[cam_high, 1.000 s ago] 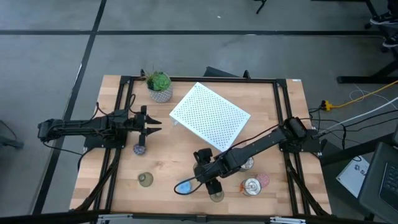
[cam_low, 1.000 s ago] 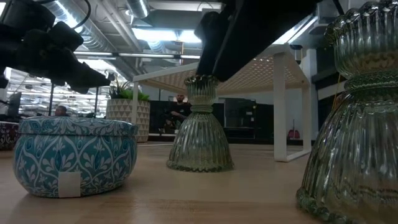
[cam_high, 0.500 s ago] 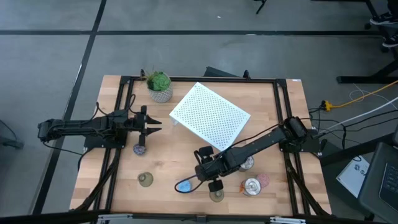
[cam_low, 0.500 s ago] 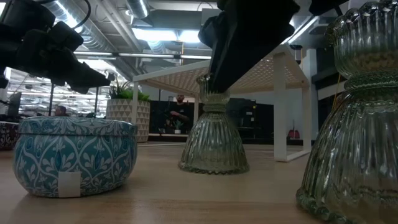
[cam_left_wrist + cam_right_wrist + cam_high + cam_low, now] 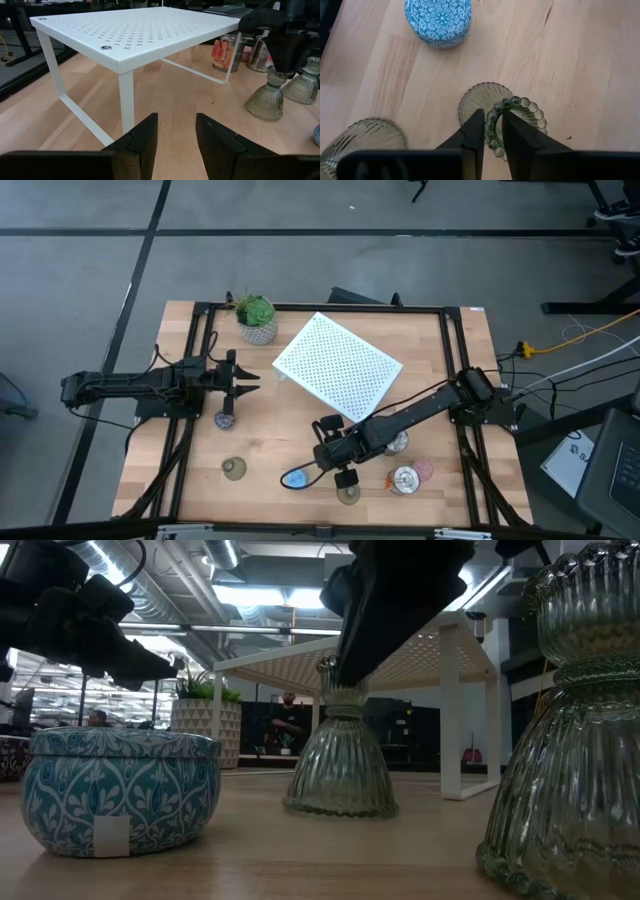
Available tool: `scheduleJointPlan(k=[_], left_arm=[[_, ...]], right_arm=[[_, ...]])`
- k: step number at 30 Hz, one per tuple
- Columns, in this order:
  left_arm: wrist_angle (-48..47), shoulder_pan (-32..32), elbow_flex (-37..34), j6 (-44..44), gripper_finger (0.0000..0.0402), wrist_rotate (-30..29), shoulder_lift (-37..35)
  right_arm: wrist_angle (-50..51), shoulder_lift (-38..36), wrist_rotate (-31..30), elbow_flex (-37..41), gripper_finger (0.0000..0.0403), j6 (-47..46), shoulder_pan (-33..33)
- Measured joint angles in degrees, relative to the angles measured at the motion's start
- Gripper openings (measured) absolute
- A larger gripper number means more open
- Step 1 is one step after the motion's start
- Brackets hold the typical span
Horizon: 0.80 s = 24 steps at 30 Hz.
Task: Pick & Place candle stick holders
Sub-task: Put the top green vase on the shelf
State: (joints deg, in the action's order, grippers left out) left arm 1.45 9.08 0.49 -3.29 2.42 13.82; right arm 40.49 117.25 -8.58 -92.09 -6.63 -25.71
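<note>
near the table's front edge, right tool (image 5: 493, 131) now pinches green holder (image 5: 490, 102) rim.

the right tool (image 5: 345, 675) grips a green ribbed holder (image 5: 340, 775) beside a blue tin (image 5: 120, 790).

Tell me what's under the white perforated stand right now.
Under the white perforated stand, the left wrist view shows only bare wooden table between its legs. The silver and pink holders stand past its far edge. The high view shows nothing there: the top covers it.
</note>
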Motion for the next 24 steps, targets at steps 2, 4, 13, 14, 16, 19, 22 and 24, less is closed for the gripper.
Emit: scheduleJointPlan(k=[2,4,13,14,16,19,22,24], left_arm=[[0.0,0.0,0.0,0.0,0.0128,0.0,0.0],[0.0,0.0,0.0,0.0,0.0128,0.0,0.0],[0.0,0.0,0.0,0.0,0.0128,0.0,0.0],[0.0,0.0,0.0,0.0,0.0127,0.0,0.0],[0.0,0.0,0.0,0.0,0.0128,0.0,0.0],[0.0,0.0,0.0,0.0,0.0127,0.0,0.0],[0.0,0.0,0.0,0.0,0.0128,0.0,0.0],[0.0,0.0,0.0,0.0,0.0127,0.0,0.0]], right_arm=[[0.0,0.0,0.0,0.0,0.0058,0.0,0.0],[-0.1,0.0,0.0,-0.1,0.0055,0.0,0.0],[0.2,0.2,2.2,-3.2,0.0041,-0.9,0.3],[0.2,0.2,2.5,-3.6,0.0039,-0.9,0.5],[0.8,0.2,2.4,-4.5,0.0037,-0.8,1.0],[2.0,0.2,2.2,-5.8,0.0036,-0.2,1.6],[3.3,0.2,2.1,-7.6,0.0035,0.8,2.0],[4.4,0.2,2.0,-8.9,0.0035,1.6,2.3]])
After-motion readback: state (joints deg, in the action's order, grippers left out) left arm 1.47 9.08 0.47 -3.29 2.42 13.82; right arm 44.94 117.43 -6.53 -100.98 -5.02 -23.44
